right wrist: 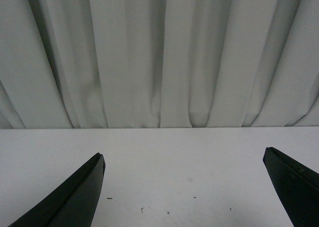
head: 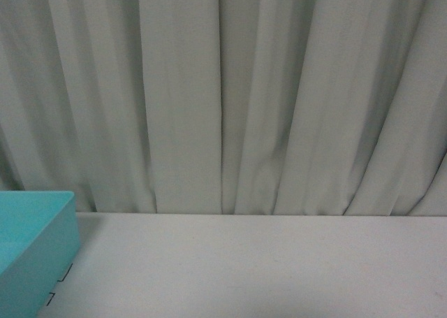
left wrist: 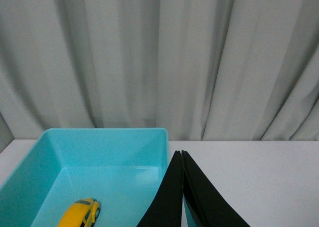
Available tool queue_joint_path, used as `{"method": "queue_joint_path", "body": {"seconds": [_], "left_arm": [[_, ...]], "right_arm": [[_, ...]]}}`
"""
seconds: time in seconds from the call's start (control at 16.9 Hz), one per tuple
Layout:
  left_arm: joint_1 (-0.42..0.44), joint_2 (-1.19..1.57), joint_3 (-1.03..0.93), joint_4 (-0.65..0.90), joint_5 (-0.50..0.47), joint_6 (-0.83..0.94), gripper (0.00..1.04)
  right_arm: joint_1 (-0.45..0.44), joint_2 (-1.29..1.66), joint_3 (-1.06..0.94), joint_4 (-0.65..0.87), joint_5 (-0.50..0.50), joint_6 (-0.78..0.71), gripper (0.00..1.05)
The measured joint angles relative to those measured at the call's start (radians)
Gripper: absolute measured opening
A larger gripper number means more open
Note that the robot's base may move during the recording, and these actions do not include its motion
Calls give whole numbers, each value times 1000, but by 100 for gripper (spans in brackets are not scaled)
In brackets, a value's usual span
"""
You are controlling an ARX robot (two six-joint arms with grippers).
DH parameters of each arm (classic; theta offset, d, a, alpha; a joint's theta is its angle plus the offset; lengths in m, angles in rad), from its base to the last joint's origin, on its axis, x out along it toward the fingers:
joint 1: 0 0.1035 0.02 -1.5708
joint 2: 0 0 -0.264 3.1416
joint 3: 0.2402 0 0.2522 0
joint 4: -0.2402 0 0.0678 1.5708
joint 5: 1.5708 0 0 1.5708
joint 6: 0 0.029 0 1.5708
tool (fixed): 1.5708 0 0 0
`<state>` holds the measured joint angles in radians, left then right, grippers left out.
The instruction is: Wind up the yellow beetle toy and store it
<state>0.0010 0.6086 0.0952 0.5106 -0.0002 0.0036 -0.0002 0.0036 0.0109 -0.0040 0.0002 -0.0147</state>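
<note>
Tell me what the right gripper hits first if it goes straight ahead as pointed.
Nothing close: the right gripper is open over bare white table; the grey curtain beyond the far edge comes first, though depth is unclear.

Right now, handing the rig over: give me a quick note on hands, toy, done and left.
Left hand: shut, empty, tips beside the teal bin's near wall.
Right hand: open, empty, above bare white table.
Yellow beetle toy: lying inside the bin on its floor, free of both hands.
Done: toy looks stored. Whether it was wound cannot be told from these views.
Left: likely nothing but parking the arms.
</note>
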Motion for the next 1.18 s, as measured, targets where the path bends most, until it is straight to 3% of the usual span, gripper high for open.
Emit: {"method": "queue_joint_path", "body": {"seconds": [1.13, 1.18], "left_arm": [[0, -433, -86, -333, 0, 0, 2], [0, -493, -83, -429, -1, 0, 2]], "right_arm": [[0, 0, 0, 0, 0, 0, 98], [0, 0, 0, 0, 0, 0, 98]]}}
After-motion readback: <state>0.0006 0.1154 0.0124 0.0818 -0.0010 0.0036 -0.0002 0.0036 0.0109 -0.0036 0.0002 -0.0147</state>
